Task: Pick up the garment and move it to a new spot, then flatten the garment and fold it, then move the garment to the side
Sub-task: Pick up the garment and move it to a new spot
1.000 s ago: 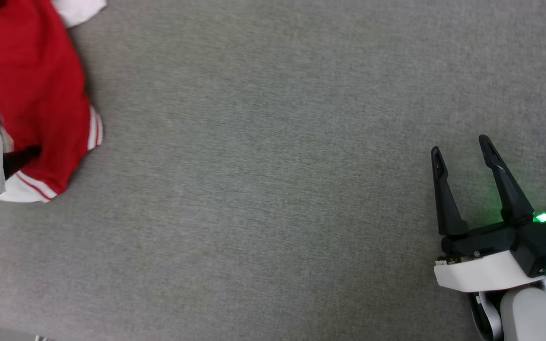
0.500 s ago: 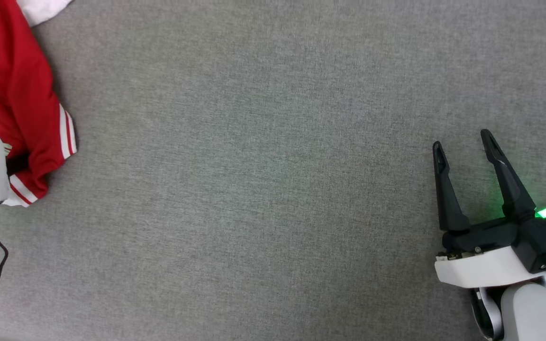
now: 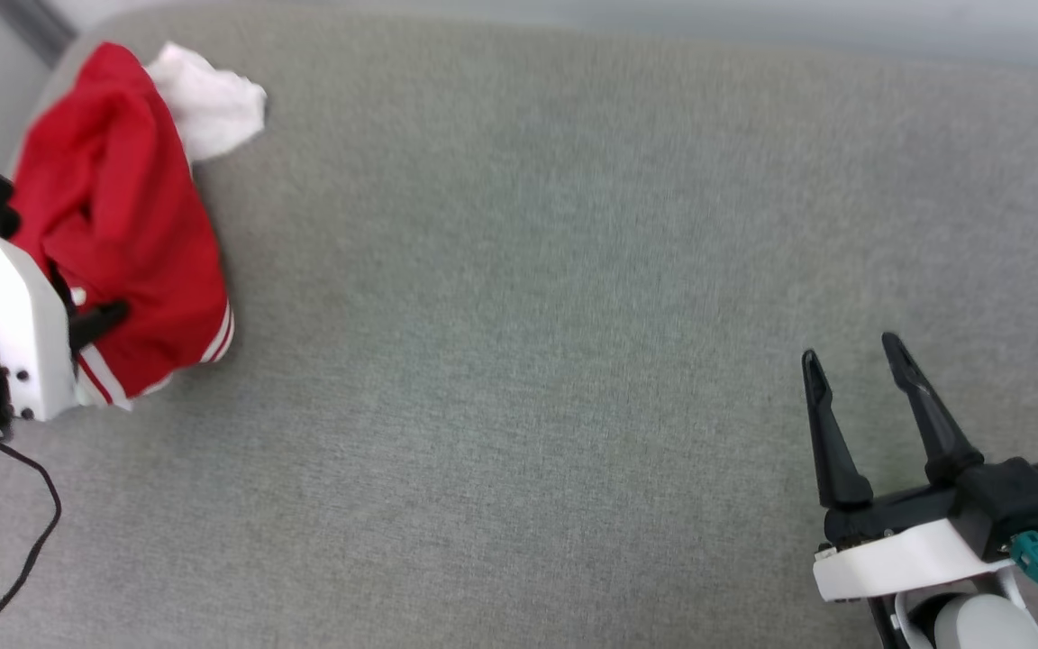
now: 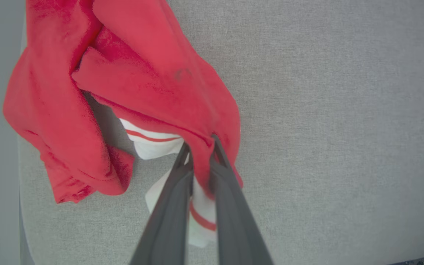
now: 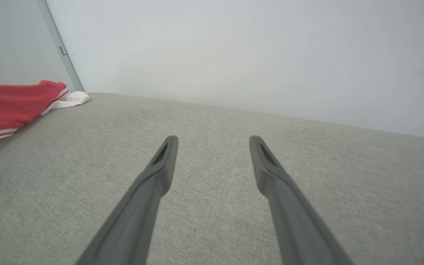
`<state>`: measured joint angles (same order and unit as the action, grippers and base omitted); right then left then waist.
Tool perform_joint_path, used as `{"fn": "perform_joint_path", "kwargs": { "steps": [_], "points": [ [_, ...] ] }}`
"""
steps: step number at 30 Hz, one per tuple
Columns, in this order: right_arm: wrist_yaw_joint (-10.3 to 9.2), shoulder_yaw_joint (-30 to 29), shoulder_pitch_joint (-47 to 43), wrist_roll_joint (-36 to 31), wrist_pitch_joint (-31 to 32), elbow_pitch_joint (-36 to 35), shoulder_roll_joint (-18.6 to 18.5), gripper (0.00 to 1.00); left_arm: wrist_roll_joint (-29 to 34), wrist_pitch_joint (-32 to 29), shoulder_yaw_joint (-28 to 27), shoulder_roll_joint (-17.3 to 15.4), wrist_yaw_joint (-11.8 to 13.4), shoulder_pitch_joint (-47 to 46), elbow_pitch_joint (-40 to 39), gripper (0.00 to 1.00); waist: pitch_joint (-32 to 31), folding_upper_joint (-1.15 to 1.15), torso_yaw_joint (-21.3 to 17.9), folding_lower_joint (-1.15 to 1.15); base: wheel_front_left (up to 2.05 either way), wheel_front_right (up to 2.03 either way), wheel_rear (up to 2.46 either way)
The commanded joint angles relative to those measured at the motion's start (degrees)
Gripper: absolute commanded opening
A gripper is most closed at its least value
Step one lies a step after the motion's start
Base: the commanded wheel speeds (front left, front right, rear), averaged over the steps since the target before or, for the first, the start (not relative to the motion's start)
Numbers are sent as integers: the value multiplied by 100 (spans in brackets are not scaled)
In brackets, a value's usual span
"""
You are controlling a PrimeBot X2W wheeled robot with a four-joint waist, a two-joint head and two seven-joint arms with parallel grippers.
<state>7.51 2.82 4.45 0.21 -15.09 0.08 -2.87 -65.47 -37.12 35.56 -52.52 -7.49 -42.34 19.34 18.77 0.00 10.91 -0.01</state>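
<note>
Left gripper (image 4: 199,141): clenched on the garment (image 3: 122,225). The left wrist view shows both fingers (image 4: 171,206) close together with a fold of red cloth pinched between the tips, right next to the striped trim (image 4: 201,221). White cloth with a red stripe sits between the two fingers lower down.

The garment is bunched up in the far left corner of the grey fabric surface (image 3: 528,361), near its rounded edge. It's a crumpled heap, not flat. The white sleeve (image 3: 208,108) sticks out at the far end, and the red-white trim runs along the near right edge. There's a shadow under the folds around the grip, so the cloth looks raised there. Can't tell how much of the rest is off the surface.

Right gripper (image 3: 850,349): released, jaws wide apart with nothing between them. It sits at the near right, fingers pointing toward the far side, well apart from the garment. The right wrist view has it well above the surface, facing the pale wall (image 5: 234,55).

A black cable (image 3: 32,541) hangs from the left arm at the near left.
</note>
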Motion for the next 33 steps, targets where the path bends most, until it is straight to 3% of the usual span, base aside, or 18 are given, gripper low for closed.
{"fn": "perform_joint_path", "kwargs": {
  "steps": [1, 7, 14, 15, 16, 26, 33],
  "points": [
    [-4, 16, -126, 82, -12, 40, -1, 100, -57, -36, 119, -90, 8, 157, -271, 0, -617, 0, 13, 1, 0, 0, 0],
    [-4, 40, -302, 290, -12, 122, 0, 100, -114, -111, 512, -299, 8, 389, -1323, 0, -1061, 0, -114, 1, 0, 0, 0],
    [-4, 92, -378, 440, -12, 166, 0, 100, -180, 166, 610, 176, 34, 424, -1944, 0, -1241, 0, -408, 1, 0, 0, 0],
    [-4, 90, -372, 481, -11, 165, 2, 100, -221, 364, 571, 522, 113, 335, -2003, 0, -1253, 0, -538, 1, 0, 0, 0],
    [-4, 90, -372, 481, -11, 165, 2, 100, -221, 364, 571, 522, 113, 335, -2003, 0, -1253, 0, -538, 1, 0, 0, 0],
    [-4, 84, -206, 582, -12, 145, 2, 100, 393, 1402, 633, 2307, 648, -490, -1483, 0, -1107, 0, -1394, 1, 0, 0, 0],
    [-4, 130, -92, 667, -12, 115, 3, 100, 896, 1846, 823, 3270, 767, -1277, -777, 0, -820, 0, -1999, 1, 0, 0, 0]
  ]
}}
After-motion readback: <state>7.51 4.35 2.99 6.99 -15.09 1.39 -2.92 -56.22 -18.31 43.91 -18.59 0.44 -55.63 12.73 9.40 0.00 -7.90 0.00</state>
